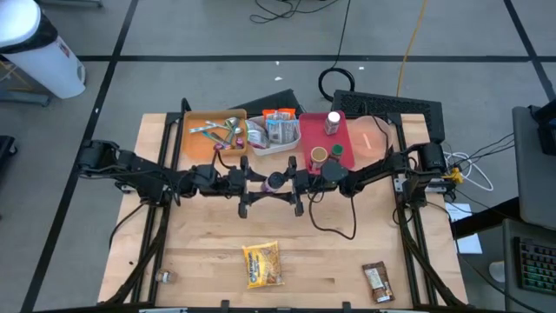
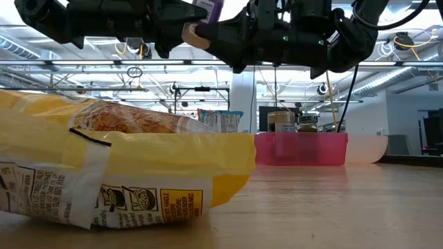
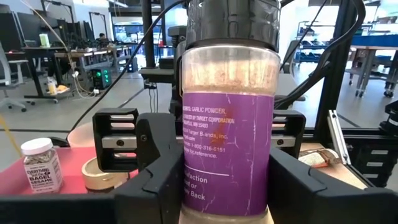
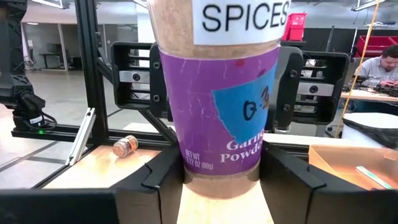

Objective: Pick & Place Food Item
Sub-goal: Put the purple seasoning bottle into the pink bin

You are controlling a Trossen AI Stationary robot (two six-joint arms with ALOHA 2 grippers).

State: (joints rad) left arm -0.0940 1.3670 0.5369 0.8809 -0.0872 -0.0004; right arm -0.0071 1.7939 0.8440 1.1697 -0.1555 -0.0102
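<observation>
Grippers, left (image 1: 258, 180) and right (image 1: 291, 181), both clenched on purple-labelled clear plastic garlic-powder jar (image 1: 275, 181), just before red tray (image 1: 360, 143).

Table (image 1: 200, 291): spice jar (image 1: 275, 181) held above the middle, between left gripper (image 1: 258, 184) and right gripper (image 1: 293, 184), both touching it. Behind it, along the far edge: box (image 1: 195, 139) of utensils at left, tub (image 1: 286, 143) of packets in the middle, tray (image 1: 365, 143) with jars at right. Near edge: bag (image 1: 262, 263) in the middle, small packet (image 1: 377, 282) well to its right, tiny jar (image 1: 162, 277) well to its left
</observation>
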